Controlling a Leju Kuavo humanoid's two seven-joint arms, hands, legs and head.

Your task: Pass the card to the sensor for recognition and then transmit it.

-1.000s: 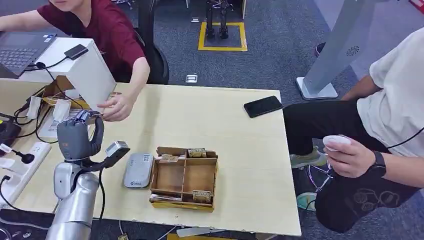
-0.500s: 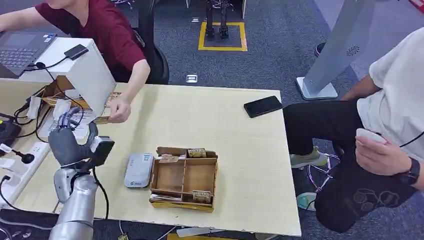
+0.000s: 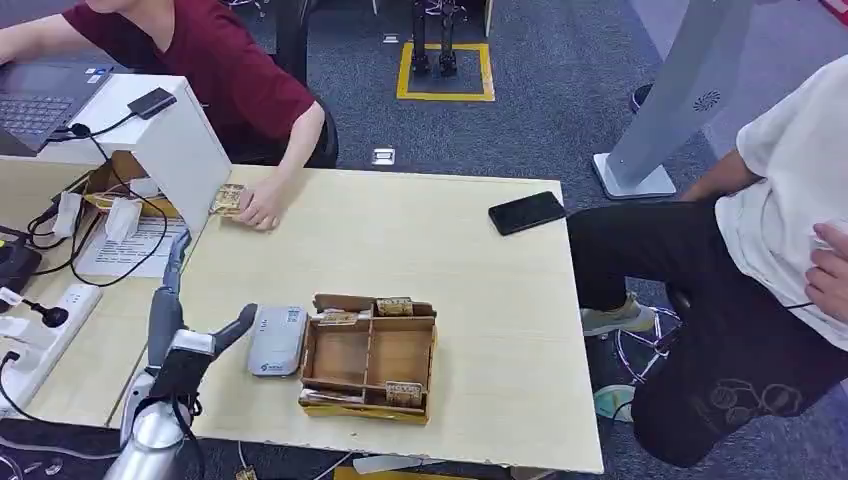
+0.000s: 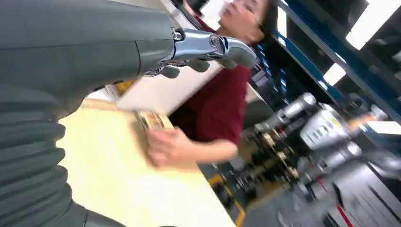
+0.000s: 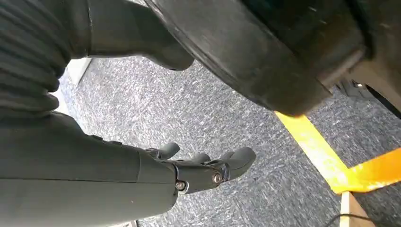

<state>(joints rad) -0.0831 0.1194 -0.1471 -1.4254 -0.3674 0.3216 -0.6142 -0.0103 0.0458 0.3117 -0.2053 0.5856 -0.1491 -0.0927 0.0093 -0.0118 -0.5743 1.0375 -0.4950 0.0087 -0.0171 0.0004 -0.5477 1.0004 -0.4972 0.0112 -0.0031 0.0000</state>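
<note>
Since a second ago my left hand (image 3: 172, 300) has moved from the white box toward the near worktop (image 3: 420, 240) edge, fingers spread, empty. Card (image 3: 229, 198) lies under a person's hand (image 3: 262, 205) by the box (image 3: 170, 140). Right hand (image 5: 189, 170) hangs loose over carpet.

The sensor (image 3: 277, 340) lies on the table (image 3: 470, 300), left of the tray (image 3: 368, 357).

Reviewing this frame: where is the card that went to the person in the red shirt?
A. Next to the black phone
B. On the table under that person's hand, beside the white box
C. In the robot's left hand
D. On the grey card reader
B. The card lies on the table at the person's hand, beside the white box; the robot's left hand holds nothing, fingers apart.
</note>
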